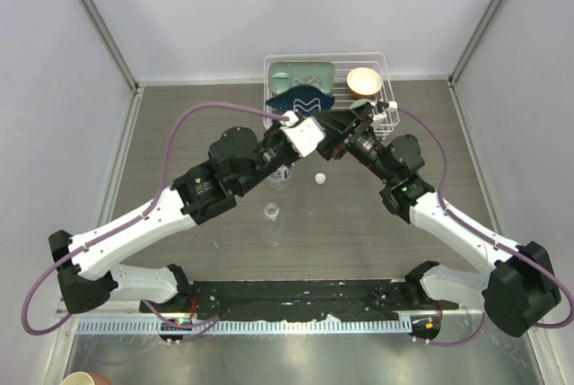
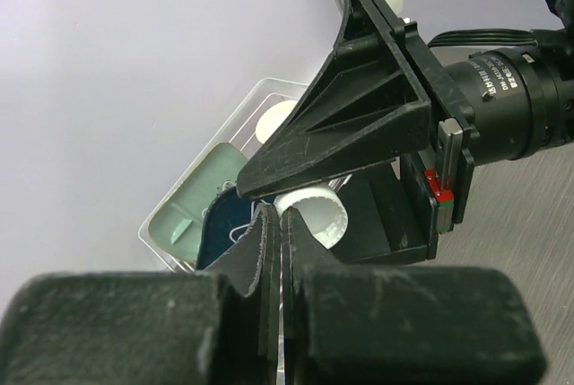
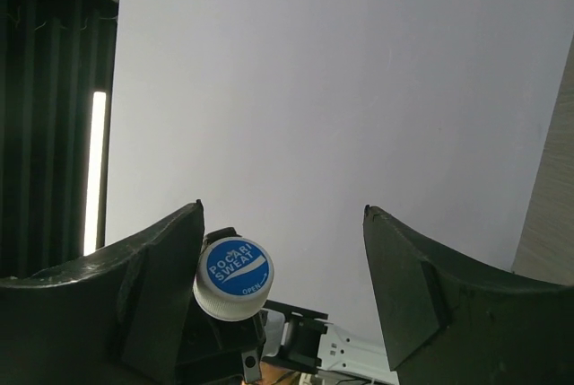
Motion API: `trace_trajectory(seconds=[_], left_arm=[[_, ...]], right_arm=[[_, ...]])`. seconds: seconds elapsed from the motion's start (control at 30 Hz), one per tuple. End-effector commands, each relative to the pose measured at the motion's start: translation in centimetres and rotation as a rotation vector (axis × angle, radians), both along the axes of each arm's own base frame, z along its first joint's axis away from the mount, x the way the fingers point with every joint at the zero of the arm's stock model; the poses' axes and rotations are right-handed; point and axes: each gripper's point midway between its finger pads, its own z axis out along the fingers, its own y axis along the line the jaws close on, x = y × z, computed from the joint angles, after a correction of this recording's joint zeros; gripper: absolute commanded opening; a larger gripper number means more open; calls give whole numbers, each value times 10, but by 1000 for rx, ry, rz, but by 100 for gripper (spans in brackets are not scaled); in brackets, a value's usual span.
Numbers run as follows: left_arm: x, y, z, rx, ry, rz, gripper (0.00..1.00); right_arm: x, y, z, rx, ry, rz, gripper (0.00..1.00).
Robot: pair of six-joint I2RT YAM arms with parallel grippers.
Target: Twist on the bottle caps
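Left gripper [image 2: 281, 219] has its fingers pressed together with only a sliver between them, and the blue-topped cap [image 2: 312, 214] sits right at their tips. Since this cap hangs in mid-air, I judge that they nip its rim, though the contact itself is hidden. Right gripper [image 3: 282, 213] faces it nose to nose with its jaws spread wide. In its wrist view the cap rests against the inner face of one finger and is not clamped, so a handover looks to be the step in hand. Below the meeting point, a second, loose white cap [image 1: 318, 178] lies on the counter [image 1: 179, 134] between the two arms. Just left of it one bottle [image 1: 279, 177] is half hidden under the left arm. The unlabelled bottle [image 1: 272, 225] stands nearer the bases, seemingly upright with its neck open. Both bottles lie down and toward the bases from the grippers, on the left arm's side, so the held cap must come down onto a vertical neck. Beyond the grippers a wire rack [image 1: 269, 71] holds a green tray [image 1: 300, 73], a blue plate [image 1: 305, 98] and a bowl [image 1: 363, 82].
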Motion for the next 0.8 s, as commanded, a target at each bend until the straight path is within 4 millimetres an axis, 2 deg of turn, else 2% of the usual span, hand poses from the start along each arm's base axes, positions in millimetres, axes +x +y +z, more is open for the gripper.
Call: trace_trajectory(seconds=[0.0,0.17,0.4,0.77], left_arm=[[0,3,28,-89,-70,9,0],[4,8,20,-75,-77,27,0],[4,10,18,-73,-72,25,0],[4,13,11,-63,-72,24,0]], right_arm=[[-18,-1,45,116,-106,36,76],[-24,-3,52,124,-113,35,71],[-27,-4,52,93,-124,16,66],[-31,-6,58,99,-142,16,50]])
